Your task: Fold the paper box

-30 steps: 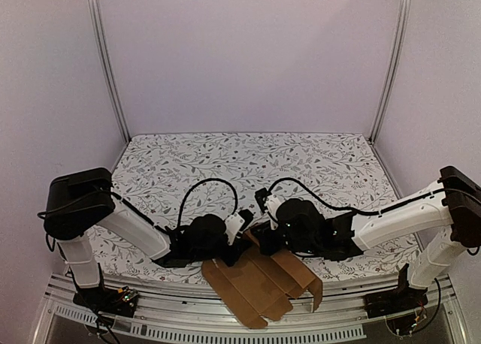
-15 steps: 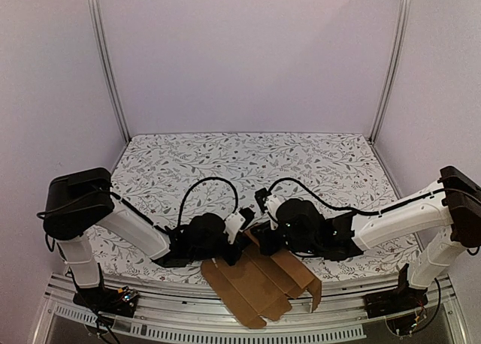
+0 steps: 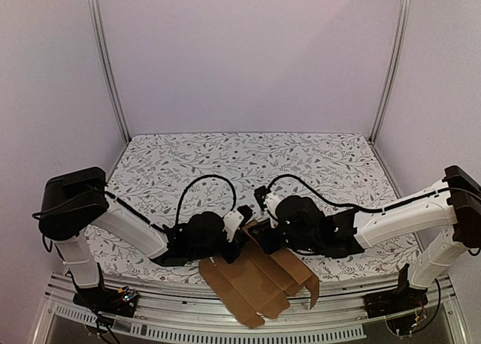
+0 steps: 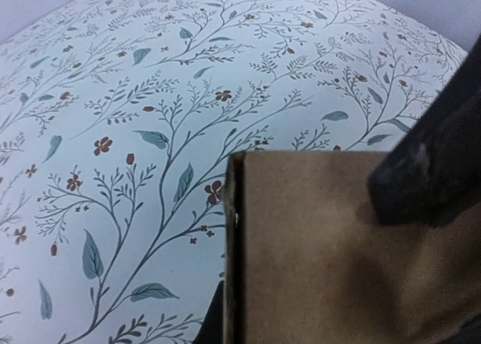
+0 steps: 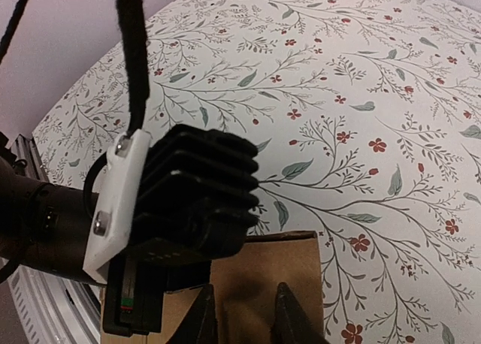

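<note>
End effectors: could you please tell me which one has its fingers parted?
The right end effector: its fingers stand apart at the flat brown cardboard sheet, whereas the left end effector is shut on it.

Seemingly a lab booth (plain walls (image 3: 248, 58), aluminium posts (image 3: 105, 66), floral tablecloth (image 3: 248, 160)).

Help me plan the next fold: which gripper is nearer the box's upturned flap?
Right. The right gripper sits beyond, left of the upturned flap; the left gripper, farther left.
</note>
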Controlling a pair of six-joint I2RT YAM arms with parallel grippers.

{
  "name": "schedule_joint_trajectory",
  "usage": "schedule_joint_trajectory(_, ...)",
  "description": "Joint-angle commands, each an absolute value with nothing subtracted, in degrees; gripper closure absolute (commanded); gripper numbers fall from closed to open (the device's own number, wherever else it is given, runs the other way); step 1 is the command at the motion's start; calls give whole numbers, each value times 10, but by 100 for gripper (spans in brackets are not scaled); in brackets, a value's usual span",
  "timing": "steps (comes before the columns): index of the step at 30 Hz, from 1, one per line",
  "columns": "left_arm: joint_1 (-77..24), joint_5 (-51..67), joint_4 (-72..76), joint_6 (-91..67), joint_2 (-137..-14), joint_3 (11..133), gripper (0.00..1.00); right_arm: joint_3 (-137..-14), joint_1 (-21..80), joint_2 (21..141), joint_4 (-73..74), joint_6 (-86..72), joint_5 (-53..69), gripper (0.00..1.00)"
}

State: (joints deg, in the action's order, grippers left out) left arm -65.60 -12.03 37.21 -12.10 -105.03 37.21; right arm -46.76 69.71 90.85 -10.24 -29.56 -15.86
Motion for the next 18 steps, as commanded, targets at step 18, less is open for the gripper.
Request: schedule_joint_trajectory(18,-662,-395,60,-320,-987,465,100,-454,655,660,153,-221,-262,64)
